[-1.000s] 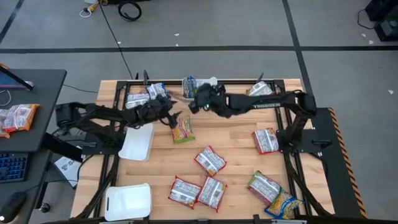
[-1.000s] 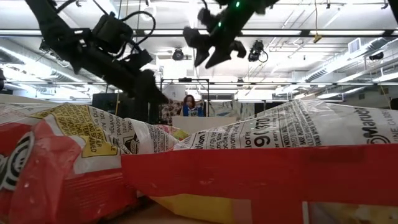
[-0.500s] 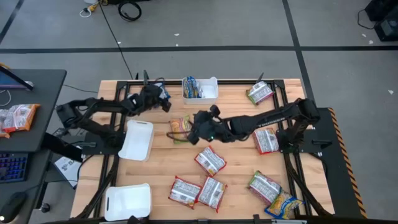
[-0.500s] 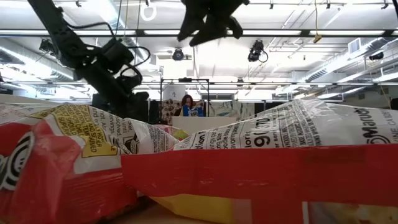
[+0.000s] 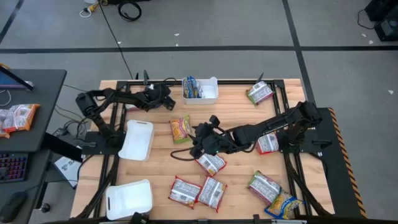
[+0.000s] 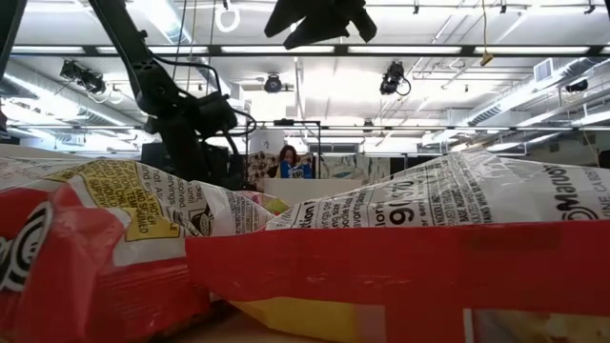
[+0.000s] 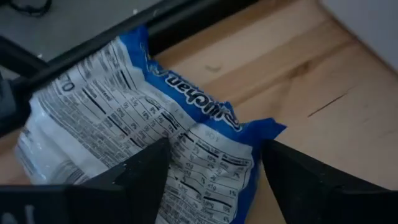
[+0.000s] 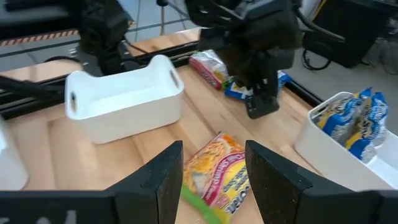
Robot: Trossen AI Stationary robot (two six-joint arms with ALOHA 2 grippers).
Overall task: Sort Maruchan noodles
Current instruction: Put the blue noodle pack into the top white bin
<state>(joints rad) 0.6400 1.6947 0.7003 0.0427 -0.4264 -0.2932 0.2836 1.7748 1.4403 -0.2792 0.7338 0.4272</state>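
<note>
Blue-white noodle packet (image 7: 143,149) is lying at the table's (image 5: 236,112) upper left, between the left gripper's (image 7: 208,180) wide fingers; right gripper (image 8: 211,180), fingers parted and empty, is hovering over a green-yellow packet (image 8: 217,177) at centre.

Wooden table (image 5: 236,121): scattered noodle packets (image 5: 210,163) (red, green, yellow), three white trays (image 5: 137,139), one holding blue packets (image 5: 190,88).

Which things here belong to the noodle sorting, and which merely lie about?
Job: blue-white packet under left gripper; green-yellow packet before right gripper; red-white packets; white trays.
Lying about: keyboard; floor cable.
</note>
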